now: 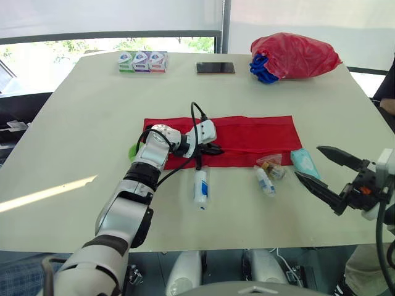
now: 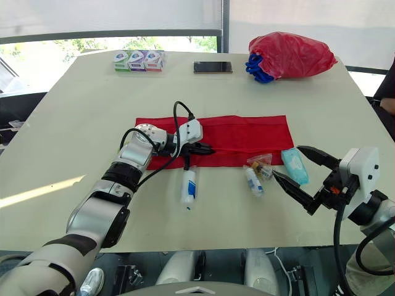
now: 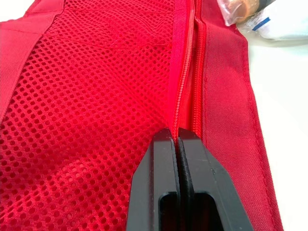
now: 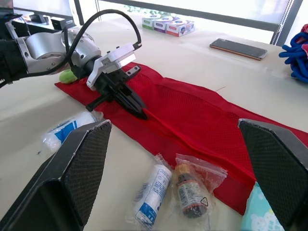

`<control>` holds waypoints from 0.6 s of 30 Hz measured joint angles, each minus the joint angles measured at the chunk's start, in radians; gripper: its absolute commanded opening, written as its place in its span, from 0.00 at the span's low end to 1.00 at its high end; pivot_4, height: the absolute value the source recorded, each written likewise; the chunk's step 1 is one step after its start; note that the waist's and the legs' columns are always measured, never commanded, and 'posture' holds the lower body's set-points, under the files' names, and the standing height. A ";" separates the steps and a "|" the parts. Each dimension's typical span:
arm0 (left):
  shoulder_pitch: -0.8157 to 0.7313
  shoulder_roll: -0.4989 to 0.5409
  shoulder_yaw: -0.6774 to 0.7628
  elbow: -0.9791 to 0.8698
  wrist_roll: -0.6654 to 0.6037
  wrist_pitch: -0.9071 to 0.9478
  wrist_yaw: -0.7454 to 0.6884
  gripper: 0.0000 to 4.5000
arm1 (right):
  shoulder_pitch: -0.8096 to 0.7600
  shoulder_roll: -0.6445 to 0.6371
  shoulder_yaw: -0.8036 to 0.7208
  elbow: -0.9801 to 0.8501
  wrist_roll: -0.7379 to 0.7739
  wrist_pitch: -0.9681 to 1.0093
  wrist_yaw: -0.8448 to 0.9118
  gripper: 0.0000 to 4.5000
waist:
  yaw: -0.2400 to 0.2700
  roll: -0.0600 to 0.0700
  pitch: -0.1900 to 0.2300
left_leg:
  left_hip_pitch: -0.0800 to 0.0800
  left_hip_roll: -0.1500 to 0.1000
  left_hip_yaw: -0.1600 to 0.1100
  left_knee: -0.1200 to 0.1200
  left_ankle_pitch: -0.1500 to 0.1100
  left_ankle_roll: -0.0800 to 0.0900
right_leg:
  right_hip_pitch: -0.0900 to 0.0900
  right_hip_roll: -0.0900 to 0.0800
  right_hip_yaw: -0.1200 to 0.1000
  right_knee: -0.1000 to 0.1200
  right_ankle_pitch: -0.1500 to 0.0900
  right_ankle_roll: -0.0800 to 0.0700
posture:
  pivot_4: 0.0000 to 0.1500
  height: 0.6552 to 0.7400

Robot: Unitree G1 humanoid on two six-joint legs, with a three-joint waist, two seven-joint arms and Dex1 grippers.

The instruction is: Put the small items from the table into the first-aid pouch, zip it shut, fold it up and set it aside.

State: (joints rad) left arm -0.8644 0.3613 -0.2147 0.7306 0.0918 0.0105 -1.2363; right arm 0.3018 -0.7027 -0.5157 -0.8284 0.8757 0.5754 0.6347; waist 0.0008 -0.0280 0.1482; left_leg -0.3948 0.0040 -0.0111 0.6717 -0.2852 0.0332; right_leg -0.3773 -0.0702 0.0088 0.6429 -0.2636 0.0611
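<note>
The red first-aid pouch [image 1: 247,139] lies unfolded flat across the middle of the table, mesh side up. My left gripper [image 1: 217,148] rests on its front half, fingers [image 3: 163,159] shut on the mesh edge beside the open zipper [image 3: 185,86]. In front of the pouch lie a wrapped white roll [image 1: 200,187], a smaller white tube [image 1: 265,182], a bagged brown bottle [image 4: 188,192] and a teal tissue pack [image 2: 294,165]. A green item [image 1: 132,150] peeks out at the pouch's left end. My right gripper [image 1: 308,162] hovers wide open just right of the tissue pack, holding nothing.
At the table's far edge stand three small boxes [image 1: 142,61] and a phone [image 1: 215,68]. A red plastic bag [image 1: 296,54] with something blue sits at the far right. A person's dark sleeve [image 1: 389,86] shows at the right edge.
</note>
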 measured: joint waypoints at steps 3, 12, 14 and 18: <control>-0.007 -0.003 0.000 0.037 -0.004 -0.027 0.011 0.01 | 0.026 -0.019 -0.001 0.001 -0.002 -0.009 0.036 1.00 | 0.000 0.000 0.000 | 0.000 0.000 0.000 0.000 0.000 0.000 | 0.000 0.000 0.000 0.000 0.000 0.000 | 1.00 1.00; -0.079 -0.018 0.011 0.202 -0.020 -0.091 -0.002 0.01 | 0.023 -0.095 0.010 0.011 0.026 0.003 0.090 1.00 | 0.003 -0.001 0.000 | 0.000 -0.001 0.000 0.001 0.000 0.000 | 0.000 0.000 0.000 0.000 0.000 0.000 | 1.00 1.00; -0.084 -0.019 0.011 0.220 -0.022 -0.101 -0.007 0.01 | -0.010 -0.089 0.067 0.004 0.024 0.008 0.070 1.00 | 0.002 -0.001 0.000 | 0.000 0.000 0.000 0.001 0.000 0.000 | 0.000 0.000 0.000 0.000 0.000 0.000 | 1.00 1.00; -0.102 -0.024 0.011 0.263 -0.023 -0.129 -0.025 0.01 | -0.120 -0.055 0.243 -0.021 0.001 0.014 0.013 1.00 | 0.000 -0.001 0.000 | 0.000 -0.001 0.000 0.001 0.000 0.000 | 0.000 0.000 0.000 0.000 0.000 0.000 | 1.00 1.00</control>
State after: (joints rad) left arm -0.9668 0.3376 -0.2037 0.9934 0.0684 -0.1189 -1.2609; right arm 0.1815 -0.7579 -0.2729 -0.8490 0.8768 0.5896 0.6473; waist 0.0012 -0.0286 0.1478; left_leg -0.3950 0.0034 -0.0114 0.6731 -0.2852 0.0333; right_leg -0.3772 -0.0699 0.0084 0.6431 -0.2636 0.0611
